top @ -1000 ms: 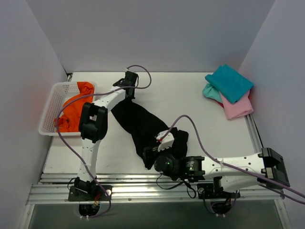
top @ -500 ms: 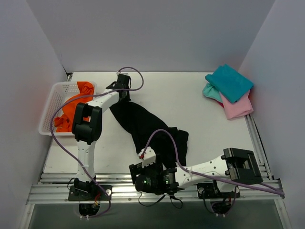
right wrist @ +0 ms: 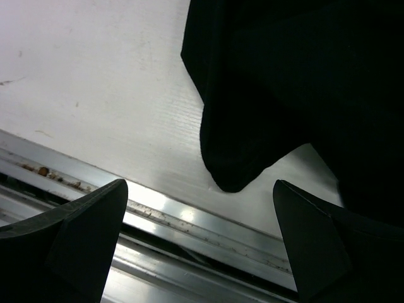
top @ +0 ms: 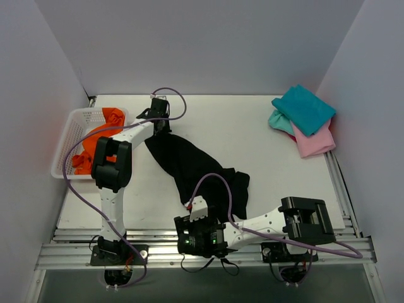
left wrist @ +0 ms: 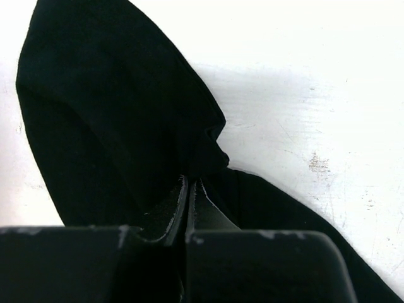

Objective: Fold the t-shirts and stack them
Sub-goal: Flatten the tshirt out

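The worktop [top: 265,145] carries everything, and most of its middle is taken by the black t-shirt [top: 189,164], which lies in a long rumpled band from far left toward the near edge. It is stretched out like that, I judge, because one end is pinned and the other trails loose.

At the left edge sits the white mesh basket [top: 63,148] with an orange shirt [top: 101,136] heaped in it, waiting its turn. In the far right corner a teal shirt [top: 304,108] lies folded on top of a pink shirt [top: 314,142]: that is the stack this one should join.

My left fingers [left wrist: 189,189] are pressed fully together on a pinch of the black cloth at its far end, holding that corner so the shirt can be pulled flat.

My right fingers [top: 188,237] stand spread wide with nothing between them, low over the near rail [right wrist: 189,221]. The shirt's rounded near corner [right wrist: 230,170] hangs just ahead of them, apart from both tips. I judge they are lined up to take that corner next, so the cloth can be drawn taut between my two holds.
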Controlling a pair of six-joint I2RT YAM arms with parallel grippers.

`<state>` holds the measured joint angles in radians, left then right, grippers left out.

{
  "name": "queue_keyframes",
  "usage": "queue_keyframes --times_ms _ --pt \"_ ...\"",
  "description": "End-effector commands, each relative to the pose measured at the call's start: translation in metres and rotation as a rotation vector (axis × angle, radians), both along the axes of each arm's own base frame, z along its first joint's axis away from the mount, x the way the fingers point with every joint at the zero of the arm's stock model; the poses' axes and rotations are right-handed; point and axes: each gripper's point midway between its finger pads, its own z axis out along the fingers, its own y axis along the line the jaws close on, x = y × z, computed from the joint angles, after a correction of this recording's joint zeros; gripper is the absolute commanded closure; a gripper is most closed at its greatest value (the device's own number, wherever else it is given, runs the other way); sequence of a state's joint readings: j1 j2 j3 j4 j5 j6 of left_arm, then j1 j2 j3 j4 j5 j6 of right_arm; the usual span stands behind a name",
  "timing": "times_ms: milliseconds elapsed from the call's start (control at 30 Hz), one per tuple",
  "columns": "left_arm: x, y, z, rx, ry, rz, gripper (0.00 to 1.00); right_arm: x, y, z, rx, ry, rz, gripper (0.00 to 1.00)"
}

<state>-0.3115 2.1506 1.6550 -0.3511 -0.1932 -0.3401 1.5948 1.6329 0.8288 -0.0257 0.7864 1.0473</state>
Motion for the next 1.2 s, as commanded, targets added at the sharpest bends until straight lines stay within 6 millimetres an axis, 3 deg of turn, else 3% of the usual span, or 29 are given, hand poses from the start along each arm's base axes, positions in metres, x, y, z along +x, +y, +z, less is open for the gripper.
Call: queue_keyframes --times_ms 0,333,433,467,500,533,567,633,767,867,900,967,1000,1067,1100,1167 --pt "0.011 -0.005 0.039 -0.074 -0.102 0.006 0.98 0.016 -0.002 0.0 0.001 -0.037 -0.067 0.07" --pt "0.011 -0.003 0.024 -0.106 -0.087 0.01 0.98 0.028 -0.003 -0.015 -0.048 -0.035 -0.086 0.23" --pt "0.011 -0.001 0.022 -0.111 -0.084 0.014 0.98 0.029 -0.004 -0.016 -0.05 -0.028 -0.084 0.37" --pt "0.011 -0.001 0.022 -0.111 -0.084 0.014 0.98 0.029 -0.005 -0.017 -0.05 -0.026 -0.085 0.59" --pt "0.011 -0.001 0.023 -0.112 -0.084 0.012 0.98 0.03 -0.006 -0.016 -0.047 -0.025 -0.088 0.68" --pt "0.011 -0.001 0.023 -0.113 -0.085 0.015 0.98 0.03 -0.006 -0.016 -0.045 -0.022 -0.088 0.85" --pt "0.011 -0.001 0.022 -0.114 -0.084 0.014 0.98 0.031 -0.007 -0.015 -0.043 -0.022 -0.092 0.92" --pt "0.01 0.0 0.022 -0.116 -0.085 0.015 0.98 0.032 -0.009 -0.013 -0.038 -0.019 -0.095 1.0" --pt "0.007 0.002 0.031 -0.121 -0.09 0.027 0.98 0.029 -0.013 -0.001 -0.031 -0.036 -0.101 1.0" --pt "-0.007 0.005 0.065 -0.131 -0.146 0.051 0.98 0.029 -0.019 0.035 -0.045 -0.106 -0.117 1.0" --pt "-0.018 0.009 0.089 -0.133 -0.187 0.059 0.98 0.023 -0.019 0.053 -0.012 -0.127 -0.119 1.0" --pt "-0.034 0.007 0.119 -0.132 -0.232 0.058 0.98 0.024 -0.028 0.103 0.018 -0.209 -0.157 1.0" --pt "-0.047 0.01 0.159 -0.148 -0.304 0.06 0.98 0.018 -0.03 0.12 0.03 -0.235 -0.143 1.0" --pt "-0.068 0.016 0.188 -0.131 -0.338 0.071 0.98 0.017 -0.042 0.165 0.043 -0.316 -0.142 1.0" --pt "-0.087 0.016 0.226 -0.154 -0.407 0.062 0.98 0.016 -0.05 0.189 0.101 -0.33 -0.151 1.0" --pt "-0.111 0.024 0.259 -0.144 -0.449 0.071 0.98 0.009 -0.063 0.226 0.142 -0.389 -0.132 1.0"
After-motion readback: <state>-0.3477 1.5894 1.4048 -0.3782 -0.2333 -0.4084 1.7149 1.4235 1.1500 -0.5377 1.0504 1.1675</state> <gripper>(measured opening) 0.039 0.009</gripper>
